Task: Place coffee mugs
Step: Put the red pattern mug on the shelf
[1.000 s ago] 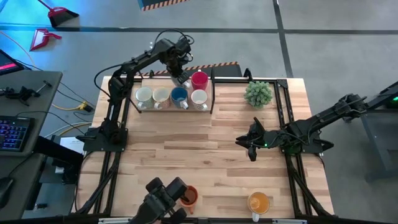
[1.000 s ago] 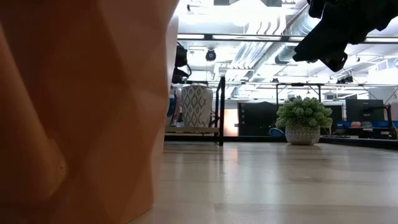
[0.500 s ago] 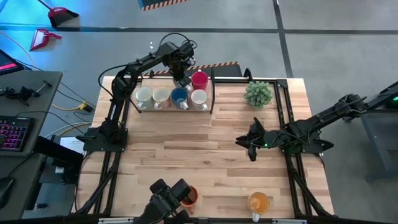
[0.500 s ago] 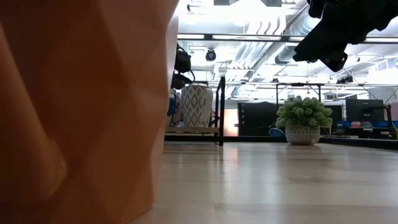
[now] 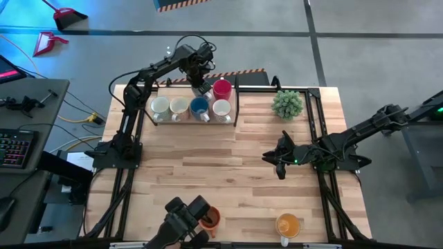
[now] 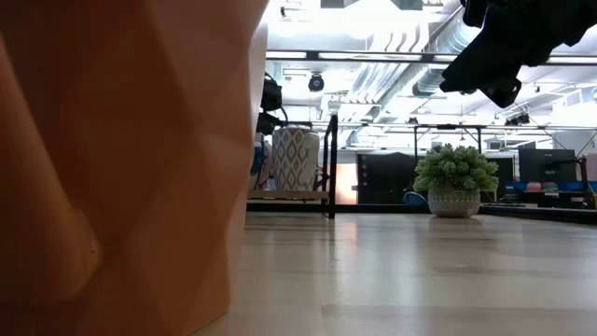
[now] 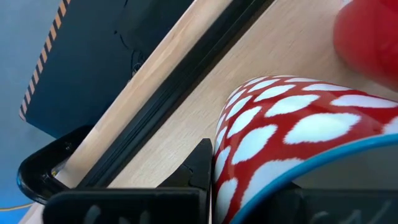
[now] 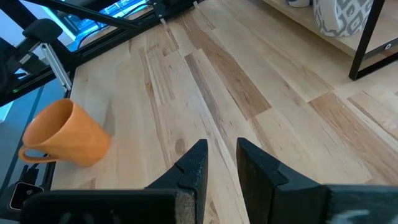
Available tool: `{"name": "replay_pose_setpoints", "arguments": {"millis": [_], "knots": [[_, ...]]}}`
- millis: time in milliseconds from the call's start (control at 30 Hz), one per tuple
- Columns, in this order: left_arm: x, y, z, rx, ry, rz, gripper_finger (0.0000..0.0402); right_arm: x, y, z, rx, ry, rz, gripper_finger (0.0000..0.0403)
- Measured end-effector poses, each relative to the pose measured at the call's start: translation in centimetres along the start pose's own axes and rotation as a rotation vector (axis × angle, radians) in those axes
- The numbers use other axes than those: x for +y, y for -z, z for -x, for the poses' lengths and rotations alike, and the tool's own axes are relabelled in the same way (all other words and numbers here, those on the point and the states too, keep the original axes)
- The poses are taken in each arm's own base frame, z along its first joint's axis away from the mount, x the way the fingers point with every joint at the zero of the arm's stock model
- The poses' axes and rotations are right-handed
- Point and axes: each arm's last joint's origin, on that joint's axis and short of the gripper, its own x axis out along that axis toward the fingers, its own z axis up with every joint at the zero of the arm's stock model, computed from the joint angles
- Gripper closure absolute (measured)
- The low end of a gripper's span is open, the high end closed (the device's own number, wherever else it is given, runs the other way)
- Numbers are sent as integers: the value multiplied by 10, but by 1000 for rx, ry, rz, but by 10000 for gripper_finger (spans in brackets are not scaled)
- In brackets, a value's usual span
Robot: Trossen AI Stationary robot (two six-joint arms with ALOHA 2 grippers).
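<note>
My left gripper [image 5: 201,84] reaches down over the far row of a black-framed wooden shelf [image 5: 237,114] and is shut on a red mug with white spots and a blue rim [image 7: 280,130]. Beside that mug stands a red mug [image 5: 222,88]. In the shelf's near row stand a white mug [image 5: 160,106], a cream one [image 5: 180,106], a blue one [image 5: 199,106] and a white one [image 5: 221,108]. An orange mug [image 8: 62,134] stands upright near the front edge. My right gripper [image 8: 216,168] hangs open above the table's right half, holding nothing. My left gripper holds the spotted mug by its wall just under the rim [image 7: 227,155]. One finger [image 7: 200,167] lies against the outside, and the other is hidden past the rim. The fingers come from above, pointing down. I cannot tell whether the mug's base rests on the shelf.
A small green potted plant [image 5: 287,104] stands right of the shelf. A red-orange mug [image 5: 210,218] sits at the front edge and fills the left of the low view [image 6: 121,168]. Bare wood lies between the shelf and the front mugs.
</note>
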Motion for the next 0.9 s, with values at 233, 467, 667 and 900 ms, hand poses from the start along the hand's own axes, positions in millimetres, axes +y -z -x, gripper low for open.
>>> {"name": "replay_pose_setpoints", "arguments": {"millis": [233, 467, 667, 900], "knots": [[-1, 0, 0, -1, 6, -9, 385, 0, 0, 0, 1, -1, 3, 336], [-1, -2, 0, -25, 11, -7, 373, 0, 0, 0, 2, -2, 0, 336], [0, -4, 0, -44, 10, -7, 365, 0, 0, 0, 1, -2, 0, 336], [-1, -4, 0, -44, 30, -7, 342, 0, 1, 0, 6, 2, 6, 336]]}}
